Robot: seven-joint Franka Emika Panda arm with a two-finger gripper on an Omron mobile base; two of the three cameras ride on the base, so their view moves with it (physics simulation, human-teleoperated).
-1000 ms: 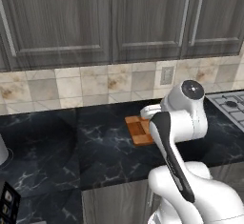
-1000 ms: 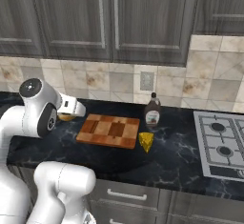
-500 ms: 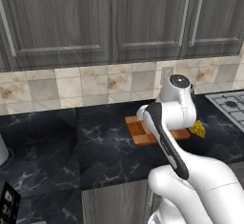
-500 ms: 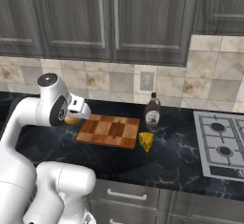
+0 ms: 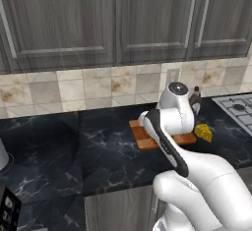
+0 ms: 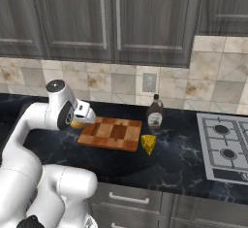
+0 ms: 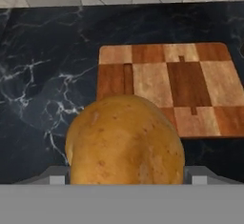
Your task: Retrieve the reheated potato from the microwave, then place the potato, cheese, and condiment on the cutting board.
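Moved right toward cutting board (image 7: 164,89); gripper (image 6: 80,121) clamped on potato (image 7: 125,140), above desk (image 7: 43,85). Board just ahead; cheese (image 6: 148,143), condiment (image 6: 155,111) beyond.

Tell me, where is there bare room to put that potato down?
The whole cutting board is bare, just ahead of the hand holding the potato. The dark counter left of the board is open too. It is crowded by the board's right end: cheese and condiment bottle.
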